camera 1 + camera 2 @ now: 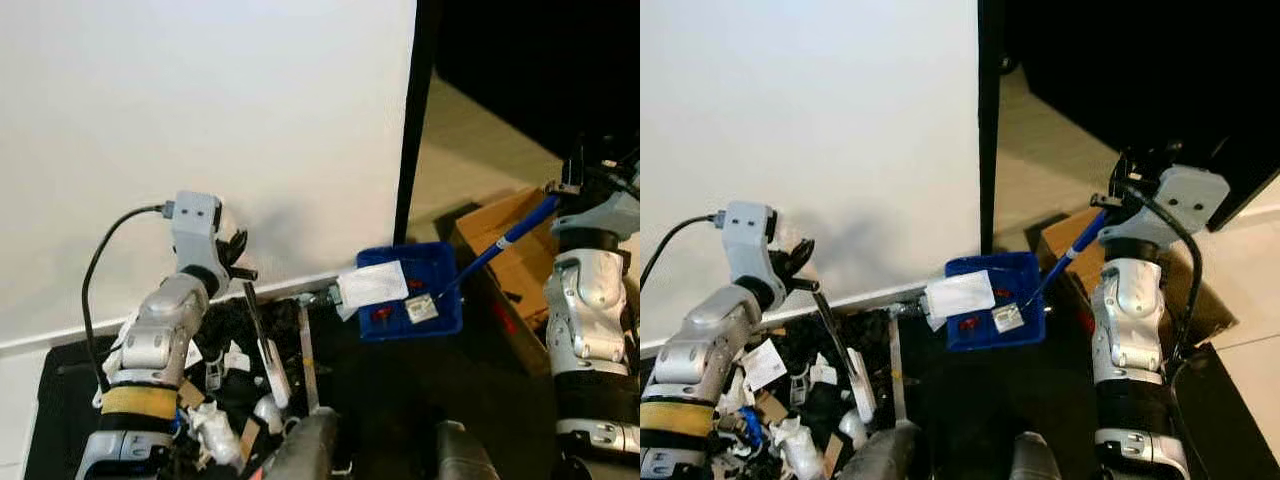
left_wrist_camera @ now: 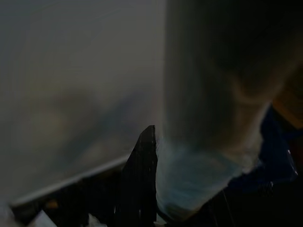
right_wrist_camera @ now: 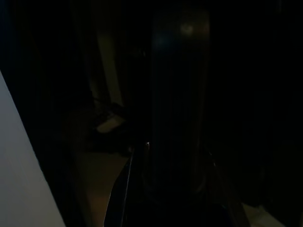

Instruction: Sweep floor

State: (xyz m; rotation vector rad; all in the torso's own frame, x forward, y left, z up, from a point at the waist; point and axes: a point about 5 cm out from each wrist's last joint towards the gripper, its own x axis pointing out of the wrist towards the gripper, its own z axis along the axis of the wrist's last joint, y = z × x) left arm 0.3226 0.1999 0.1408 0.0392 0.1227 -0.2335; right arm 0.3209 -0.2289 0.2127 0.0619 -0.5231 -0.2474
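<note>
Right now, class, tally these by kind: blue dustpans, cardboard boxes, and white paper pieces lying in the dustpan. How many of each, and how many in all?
Blue dustpan: 1
Cardboard box: 1
White paper pieces: 2
Total: 4

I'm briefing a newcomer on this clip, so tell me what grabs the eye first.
The bright blue dustpan on the dark floor at the foot of the white wall, holding white paper scraps. The right gripper holds its long blue handle. At the left, the left gripper holds a broom stick above a litter pile.
</note>
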